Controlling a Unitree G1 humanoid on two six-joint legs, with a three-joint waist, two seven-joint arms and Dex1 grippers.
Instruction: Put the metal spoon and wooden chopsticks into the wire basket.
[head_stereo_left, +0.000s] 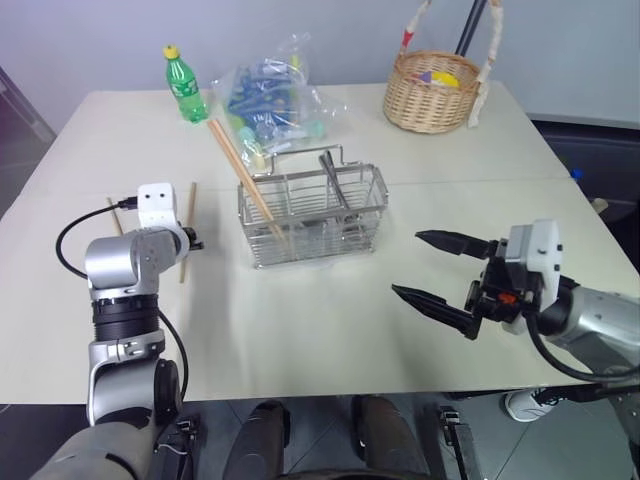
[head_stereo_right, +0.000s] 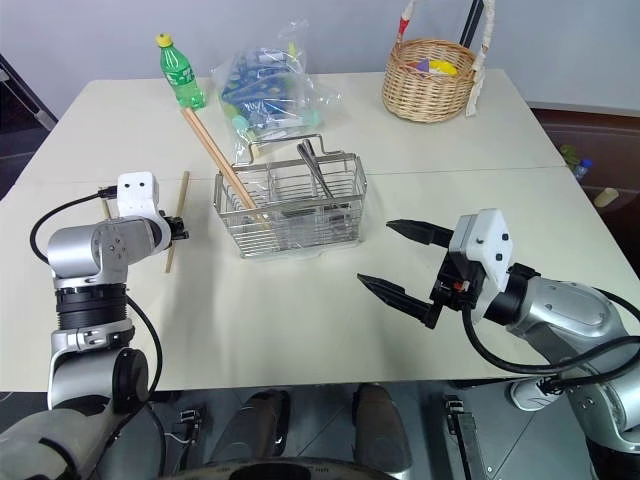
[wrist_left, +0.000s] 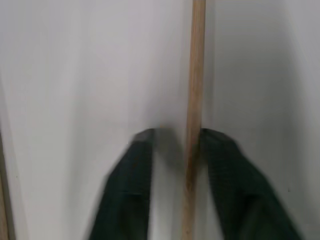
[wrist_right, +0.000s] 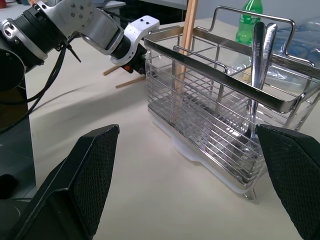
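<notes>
A pale cream tabletop is seen, divided by a seam running across its width. A green plastic bottle with a yellow cap is stood upright near the far left edge. Just beside it, a clear plastic bag holding blue and green items is laid. A round woven wicker basket with a tall handle wrapped in pale cloth is placed at the far right; coloured items are visible inside it. A dark floor is seen beyond the right edge
</notes>
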